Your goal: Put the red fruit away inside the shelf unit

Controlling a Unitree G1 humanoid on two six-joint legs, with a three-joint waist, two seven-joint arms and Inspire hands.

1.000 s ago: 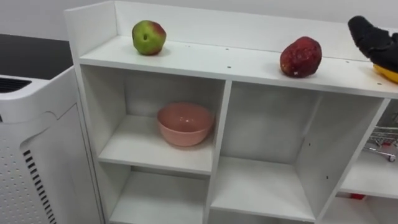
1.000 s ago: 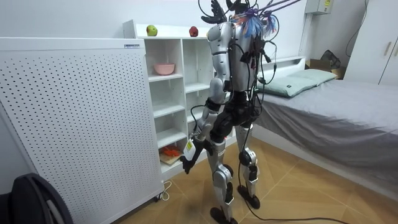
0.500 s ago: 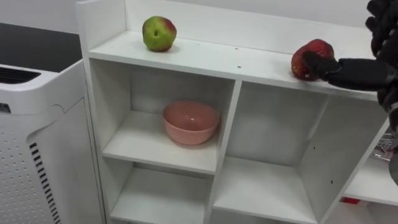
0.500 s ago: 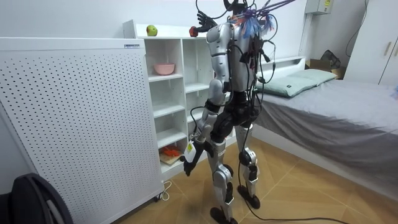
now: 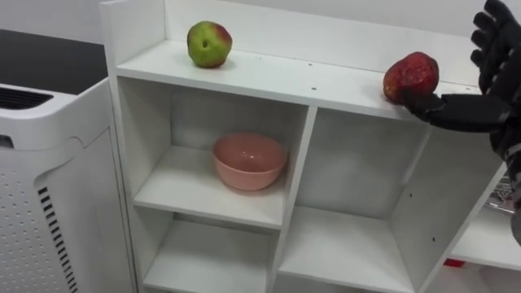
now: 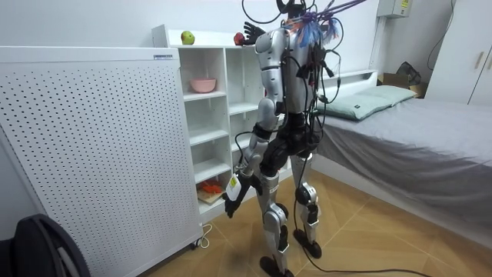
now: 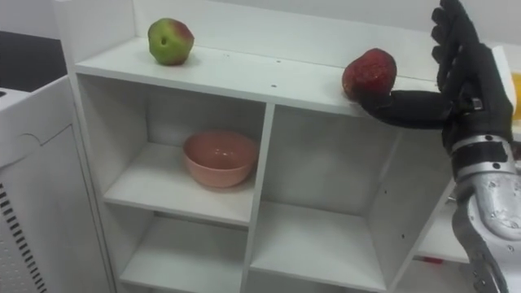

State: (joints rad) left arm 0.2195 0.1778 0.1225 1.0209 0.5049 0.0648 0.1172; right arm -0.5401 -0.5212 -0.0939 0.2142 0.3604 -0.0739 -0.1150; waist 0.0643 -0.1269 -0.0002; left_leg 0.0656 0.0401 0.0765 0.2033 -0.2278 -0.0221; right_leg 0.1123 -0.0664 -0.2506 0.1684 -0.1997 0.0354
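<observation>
A green-and-red apple (image 5: 208, 44) rests on the left of the white closet's top shelf (image 5: 277, 77). A dark red fruit (image 5: 411, 76) sits on the same shelf further right. My right hand (image 7: 468, 81) is open just right of the red fruit, fingers straight up, with the thumb (image 7: 403, 107) stretched out to the fruit's lower front. In the room view I stand facing the closet with the right arm raised to the top shelf, and my left hand (image 6: 231, 201) hangs low beside my thigh.
A pink bowl (image 5: 249, 160) sits in the upper left compartment; the compartments beside and below it hold nothing. A white perforated unit (image 5: 49, 187) stands against the closet's left side. A yellow thing (image 7: 515, 96) peeks out behind my right hand. A bed (image 6: 415, 146) lies to my right.
My right hand came down from above the shelf's right end to beside the red fruit, thumb reaching its base. The view shifted slightly left. The fruits stay put.
</observation>
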